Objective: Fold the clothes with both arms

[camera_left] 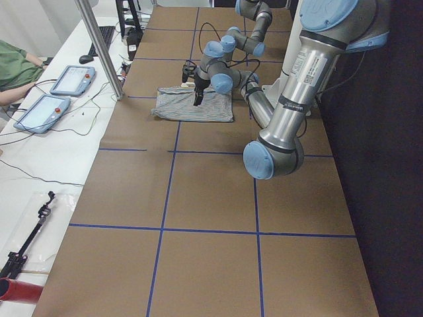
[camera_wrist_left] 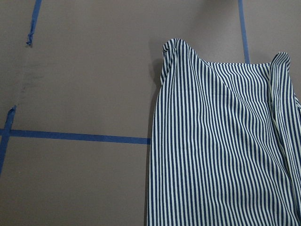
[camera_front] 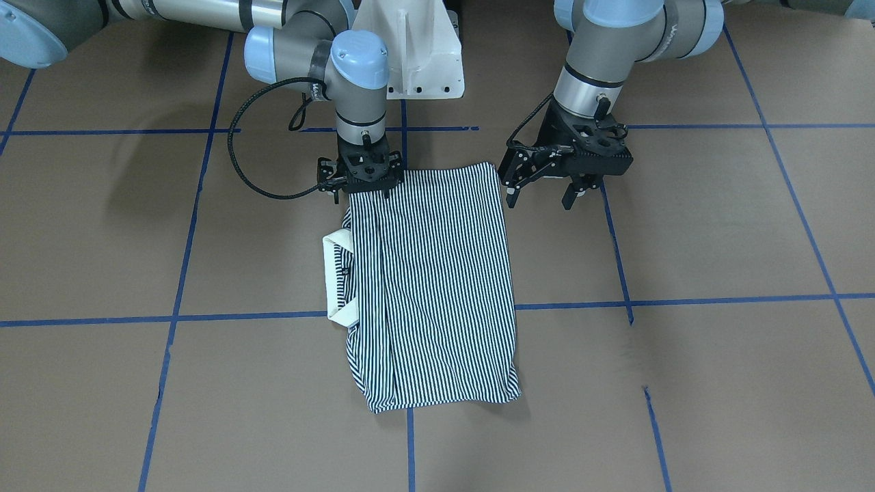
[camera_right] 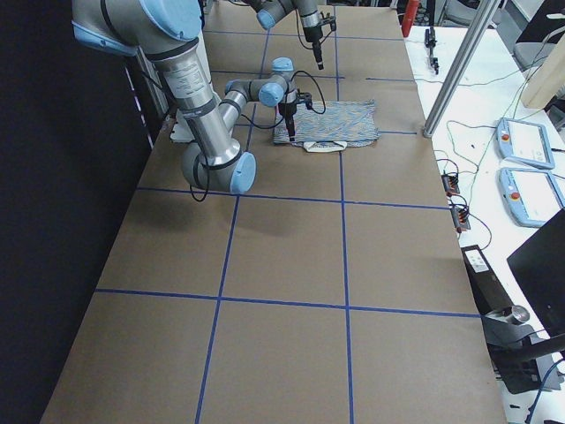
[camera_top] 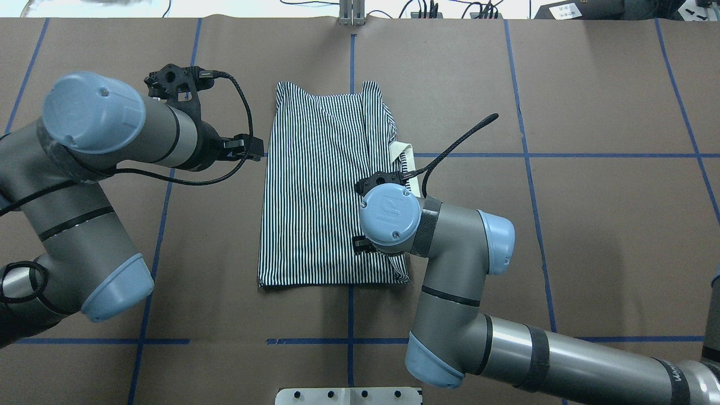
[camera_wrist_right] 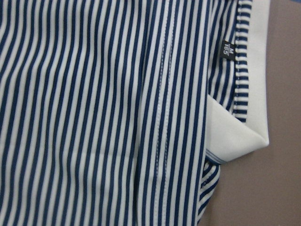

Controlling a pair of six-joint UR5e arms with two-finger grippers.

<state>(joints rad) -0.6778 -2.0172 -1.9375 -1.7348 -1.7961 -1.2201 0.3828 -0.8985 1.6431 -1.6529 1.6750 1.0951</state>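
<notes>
Closest to my base, my right claw (camera_front: 362, 193) sits low on the near right corner of the polo shirt (camera_front: 437, 287). It is not pinching the cloth; it is standing open over it. Its camera sees the stripes from very close, with a stitched seam running through them and a small black size tag (camera_wrist_right: 227, 50) beside the cream collar (camera_front: 336, 277).

My left claw (camera_front: 540, 200) hangs above the brown counter (camera_front: 718, 232) just off the shirt's left edge. Its fingers are spread apart, holding nothing and clear of the cloth.

The shirt lies in the middle of the counter, folded into a long rectangle that runs away from me, stripes lengthwise. The collar pokes out flat from its right edge — roughly halfway along. A blue tape line (camera_front: 239, 318) runs under the shirt there. At the far end, the two corners of the fabric bunch up a little.
</notes>
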